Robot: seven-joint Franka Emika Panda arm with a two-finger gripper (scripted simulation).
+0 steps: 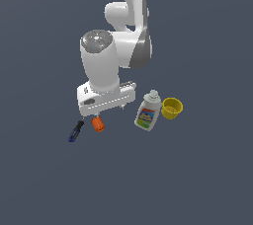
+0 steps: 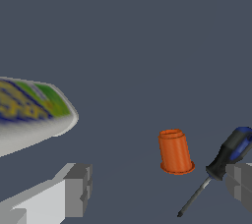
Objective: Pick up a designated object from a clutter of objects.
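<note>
The designated object, a small orange cup [image 1: 98,124] [image 2: 174,152], sits on the dark floor in the clutter of objects. Close beside it lies a blue-handled screwdriver [image 1: 75,131] [image 2: 224,161]. My gripper [image 1: 108,112] [image 2: 158,181] hangs well above the cup and off to one side of it, open, with nothing between its fingers [image 2: 76,188]. In the wrist view the cup lies between the two fingers' lines, nearer the one by the screwdriver.
A white labelled bottle [image 1: 148,113] [image 2: 29,112] lies toward the exterior view's right of the gripper. A yellow cup [image 1: 172,108] stands just beyond it, touching or nearly touching. The arm's body rises behind the gripper.
</note>
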